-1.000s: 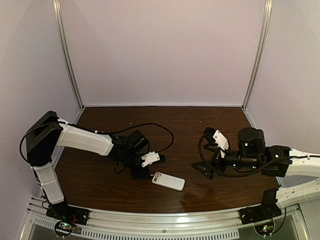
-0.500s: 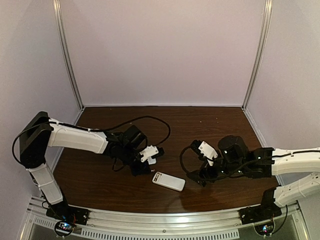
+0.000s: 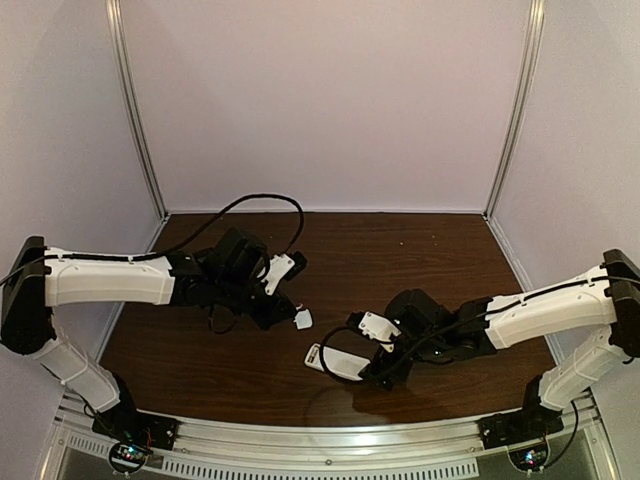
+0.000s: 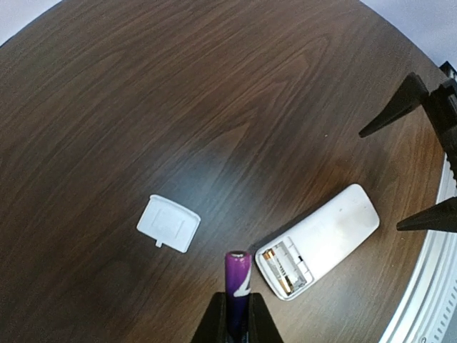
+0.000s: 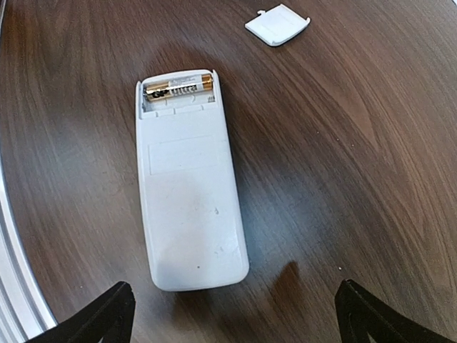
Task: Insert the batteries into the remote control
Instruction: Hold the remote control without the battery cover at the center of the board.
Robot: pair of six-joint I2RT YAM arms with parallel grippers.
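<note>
The counter [image 3: 400, 250] is dark brown wood grain with a faint sheen. A ribbed metal rail [image 3: 320, 440] runs along its near edge. Pale lilac walls [image 3: 320, 100] close it in on three sides, and two slim metal posts [image 3: 135, 110] stand at the back corners.

There are two arms, each with one tool. The left tool [image 4: 238, 296] is clamped on the dark purple battery [image 4: 238, 275], which stands up between its fingers and is held above the counter near the open end of the remote. The right tool [image 5: 234, 286] has its jaws spread wide and grips nothing. Its two dark fingertips [image 5: 121, 300] hover on either side of the closed end of the remote.

One remote control [image 5: 189, 193] lies back-up on the counter near the front rail. Its battery compartment is uncovered at the end facing the left arm. There are two batteries in all. The gold-brown battery [image 5: 178, 87] is seated in the compartment, lying crosswise, and the purple one is in the left tool. One small white battery cover [image 4: 168, 223] lies flat on the wood, apart from the remote, beyond its open end.
</note>
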